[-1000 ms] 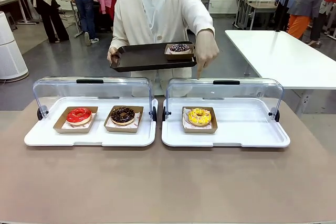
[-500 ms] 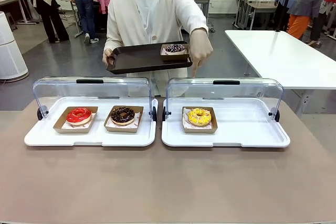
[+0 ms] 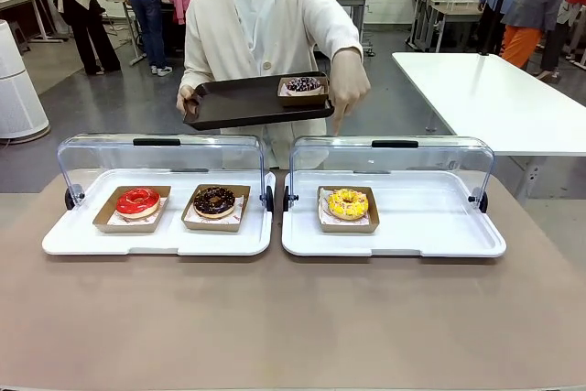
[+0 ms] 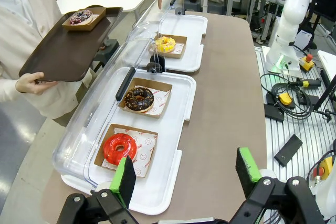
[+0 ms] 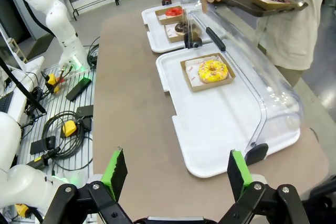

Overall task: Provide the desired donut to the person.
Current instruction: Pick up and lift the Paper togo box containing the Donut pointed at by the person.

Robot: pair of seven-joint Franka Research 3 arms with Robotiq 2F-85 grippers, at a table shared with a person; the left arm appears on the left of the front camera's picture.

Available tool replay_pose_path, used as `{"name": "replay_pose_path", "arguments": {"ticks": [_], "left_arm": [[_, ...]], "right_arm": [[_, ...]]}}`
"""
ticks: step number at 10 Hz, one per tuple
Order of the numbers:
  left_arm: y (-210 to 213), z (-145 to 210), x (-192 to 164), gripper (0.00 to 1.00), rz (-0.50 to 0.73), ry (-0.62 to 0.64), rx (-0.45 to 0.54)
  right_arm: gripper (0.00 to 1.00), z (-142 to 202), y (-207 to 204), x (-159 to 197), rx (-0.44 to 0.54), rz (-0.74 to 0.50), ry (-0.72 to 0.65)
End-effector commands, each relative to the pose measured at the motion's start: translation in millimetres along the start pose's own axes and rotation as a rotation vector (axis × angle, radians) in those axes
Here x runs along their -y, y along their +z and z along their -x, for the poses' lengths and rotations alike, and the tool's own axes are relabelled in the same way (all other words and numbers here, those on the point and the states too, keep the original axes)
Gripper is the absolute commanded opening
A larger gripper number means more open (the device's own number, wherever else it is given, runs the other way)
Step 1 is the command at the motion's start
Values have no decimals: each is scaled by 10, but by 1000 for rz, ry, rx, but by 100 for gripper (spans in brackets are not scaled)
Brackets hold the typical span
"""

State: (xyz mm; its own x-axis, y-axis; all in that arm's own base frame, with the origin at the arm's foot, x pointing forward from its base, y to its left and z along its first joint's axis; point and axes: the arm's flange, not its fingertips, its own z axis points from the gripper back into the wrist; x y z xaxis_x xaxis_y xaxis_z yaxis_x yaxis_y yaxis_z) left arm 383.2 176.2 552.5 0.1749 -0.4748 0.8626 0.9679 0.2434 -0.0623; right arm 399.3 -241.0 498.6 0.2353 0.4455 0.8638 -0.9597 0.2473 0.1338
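The person (image 3: 265, 25) stands at the far side holding a dark tray (image 3: 247, 101) that carries a dark sprinkled donut (image 3: 302, 85). Their other hand (image 3: 348, 93) points a finger down at the right display case, where a yellow donut (image 3: 348, 203) lies in a cardboard tray. The left case holds a red donut (image 3: 137, 201) and a chocolate donut (image 3: 214, 200). My left gripper (image 4: 184, 174) hangs open above the table's near end, well away from the red donut (image 4: 119, 148). My right gripper (image 5: 176, 174) is open too, well short of the yellow donut (image 5: 212, 70).
Both white display trays (image 3: 394, 240) have their clear lids (image 3: 394, 162) tipped back toward the person. The brown table (image 3: 293, 318) in front of them is bare. Cables and boxes lie on a metal platform beside the table. A white table (image 3: 494, 98) stands at far right.
The person has pulled the dark tray slightly down and to the left. The pointing hand has risen a little and stays over the right case. The donuts in the cases have not moved.
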Motion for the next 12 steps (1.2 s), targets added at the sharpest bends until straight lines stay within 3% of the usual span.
{"name": "replay_pose_path", "arguments": {"ticks": [1,4,6,8,12], "left_arm": [[7,-5,12,100,3,-11,4],[7,-5,12,100,3,-11,4],[7,-5,12,100,3,-11,4],[7,-5,12,100,3,-11,4],[7,-5,12,100,3,-11,4]], "right_arm": [[100,-332,-171,-64,-81,13,32],[100,-1434,-855,-274,-264,-16,124],[100,-1904,-1422,-391,-378,-17,162],[100,-2095,-1984,-374,-496,17,167],[100,-2194,-2701,-418,-591,51,172]]}}
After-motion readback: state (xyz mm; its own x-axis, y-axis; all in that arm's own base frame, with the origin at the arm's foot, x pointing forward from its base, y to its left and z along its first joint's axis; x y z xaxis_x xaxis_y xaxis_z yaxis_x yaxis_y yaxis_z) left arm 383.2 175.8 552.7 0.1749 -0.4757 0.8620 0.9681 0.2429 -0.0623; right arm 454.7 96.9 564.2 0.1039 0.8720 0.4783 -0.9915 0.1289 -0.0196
